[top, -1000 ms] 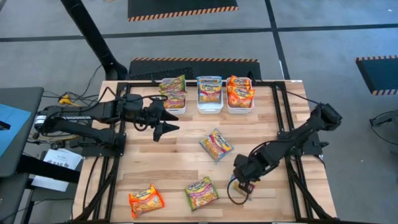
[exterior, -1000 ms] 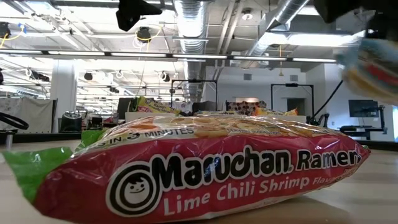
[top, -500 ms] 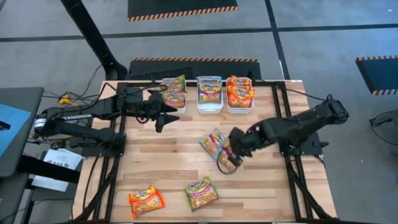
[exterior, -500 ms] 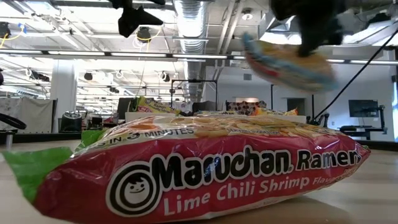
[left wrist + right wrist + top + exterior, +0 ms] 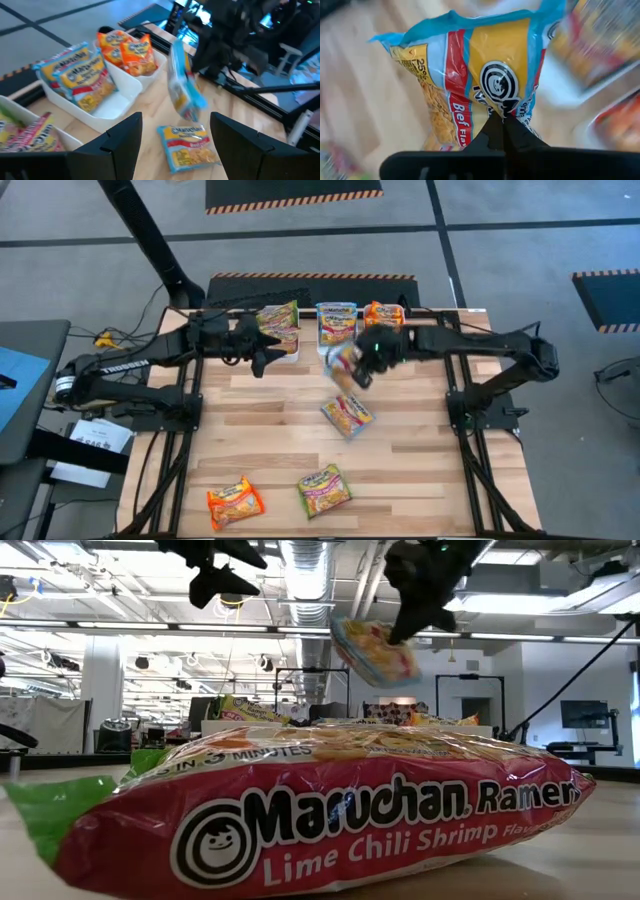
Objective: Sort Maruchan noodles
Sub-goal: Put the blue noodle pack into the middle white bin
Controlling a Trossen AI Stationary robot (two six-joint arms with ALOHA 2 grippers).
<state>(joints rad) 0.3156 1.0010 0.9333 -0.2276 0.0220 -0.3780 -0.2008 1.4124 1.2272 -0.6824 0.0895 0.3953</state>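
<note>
With three white plastic bins (image 5: 337, 350) partly filled, the right gripper (image 5: 362, 368), clamped on a blue-edged beef ramen packet (image 5: 480, 75), nears them, the left gripper (image 5: 268, 358) hangs parted, and three loose packets (image 5: 347, 415) remain unsorted.

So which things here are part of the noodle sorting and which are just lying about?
Job: blue-edged plastic ramen packet in the right claw; loose packets on the wooden table; white plastic bins.
Lying about: white papers beside the table.

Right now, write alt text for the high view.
The right gripper holds a blue-edged noodle packet in the air beside the middle white bin. The left gripper waits open by the left bin; three packets lie loose on the table.
</note>
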